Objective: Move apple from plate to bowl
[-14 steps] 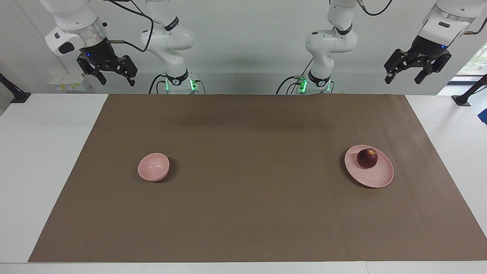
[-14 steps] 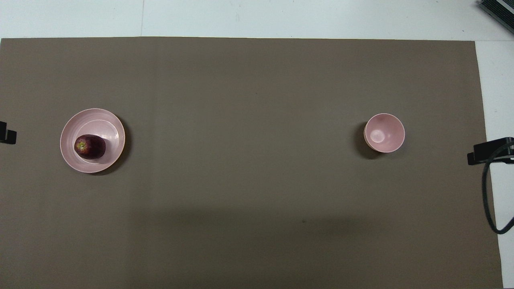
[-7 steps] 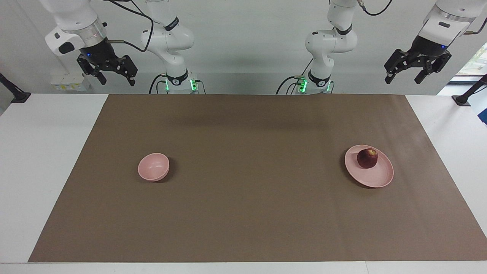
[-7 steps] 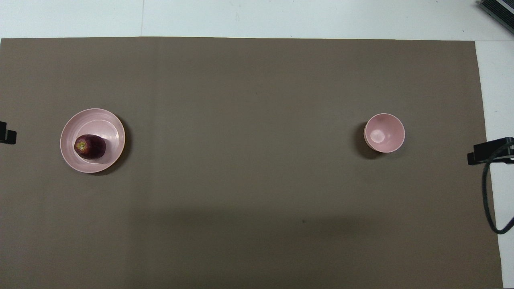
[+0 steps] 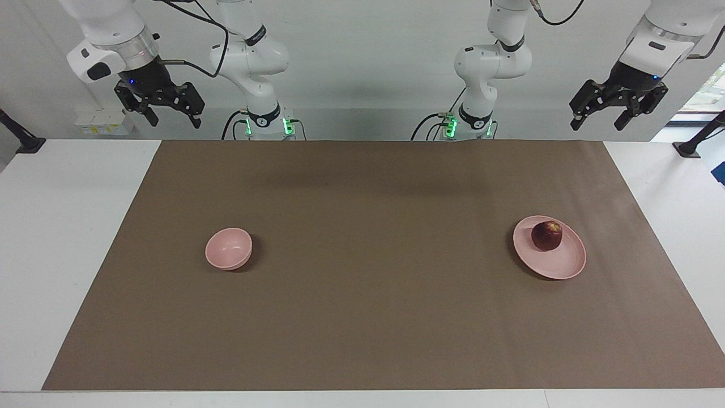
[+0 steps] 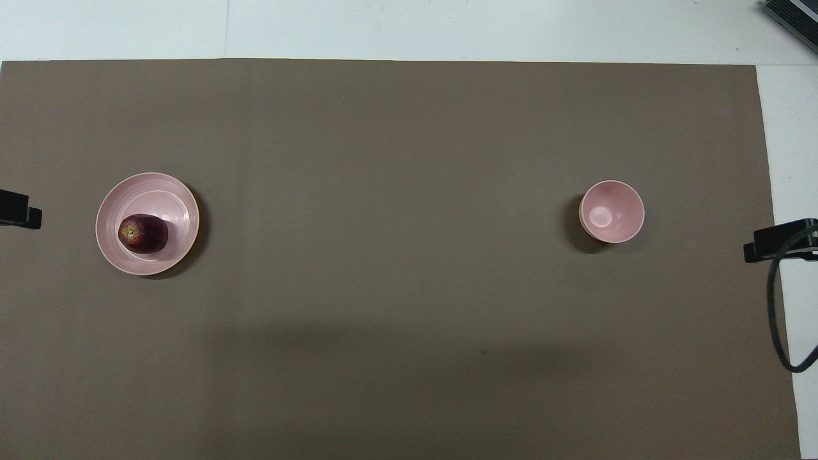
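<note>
Brown mat point(image 5: 362, 317) covers the table. Left gripper point(image 5: 599, 118), jaws apart and empty, hangs high at the left arm's end; right gripper point(image 5: 173, 118) likewise waits. Apple point(image 5: 546, 236) sits at the plate's point(image 5: 558, 263) twelve o'clock in the facing view; bowl point(image 5: 228, 256) well apart.

A white table point(image 5: 68, 226) carries a brown mat point(image 5: 374, 317) covering most of its top. On the mat rest a pink plate point(image 5: 558, 262), below the left gripper's fingers point(image 5: 575, 120) at that arm's end, and a pink bowl point(image 5: 227, 249), toward the right gripper's fingers point(image 5: 152, 118), well apart.
</note>
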Robot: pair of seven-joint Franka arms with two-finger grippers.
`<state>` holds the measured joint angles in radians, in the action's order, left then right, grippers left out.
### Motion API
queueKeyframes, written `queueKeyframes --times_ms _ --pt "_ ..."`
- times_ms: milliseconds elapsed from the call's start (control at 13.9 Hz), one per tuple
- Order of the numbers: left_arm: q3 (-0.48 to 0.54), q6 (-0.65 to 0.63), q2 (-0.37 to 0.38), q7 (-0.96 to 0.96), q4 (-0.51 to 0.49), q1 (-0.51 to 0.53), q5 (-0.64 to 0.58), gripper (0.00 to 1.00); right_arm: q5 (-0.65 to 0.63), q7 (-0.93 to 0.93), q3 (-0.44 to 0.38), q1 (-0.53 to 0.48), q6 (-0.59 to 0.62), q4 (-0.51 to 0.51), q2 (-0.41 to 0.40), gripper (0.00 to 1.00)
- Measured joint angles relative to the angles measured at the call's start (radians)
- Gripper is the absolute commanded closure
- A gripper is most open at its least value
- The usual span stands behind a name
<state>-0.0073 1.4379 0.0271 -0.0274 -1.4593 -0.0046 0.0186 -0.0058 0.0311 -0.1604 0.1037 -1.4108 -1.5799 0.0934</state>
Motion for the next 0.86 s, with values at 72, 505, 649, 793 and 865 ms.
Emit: queueKeyframes --times_ms 72,505,649,793,865 --pt "0.000 0.040 0.001 0.000 -0.031 0.000 0.000 0.00 0.000 0.000 0.000 0.000 0.000 0.000 0.000 0.00" --pt "0.000 0.319 0.006 -0.001 -0.270 0.000 0.000 0.00 0.000 0.000 0.000 0.000 0.000 0.000 0.000 0.00" --pt "0.002 0.419 0.006 -0.001 -0.351 0.000 0.000 0.00 0.000 0.000 0.000 0.000 0.000 0.000 0.000 0.00" --pt "0.004 0.514 0.007 -0.002 -0.440 0.003 0.000 0.00 0.000 0.000 0.000 0.000 0.000 0.000 0.000 0.00" --pt "0.004 0.567 0.007 -0.002 -0.481 0.005 0.000 0.00 0.000 0.000 0.000 0.000 0.000 0.000 0.000 0.00"
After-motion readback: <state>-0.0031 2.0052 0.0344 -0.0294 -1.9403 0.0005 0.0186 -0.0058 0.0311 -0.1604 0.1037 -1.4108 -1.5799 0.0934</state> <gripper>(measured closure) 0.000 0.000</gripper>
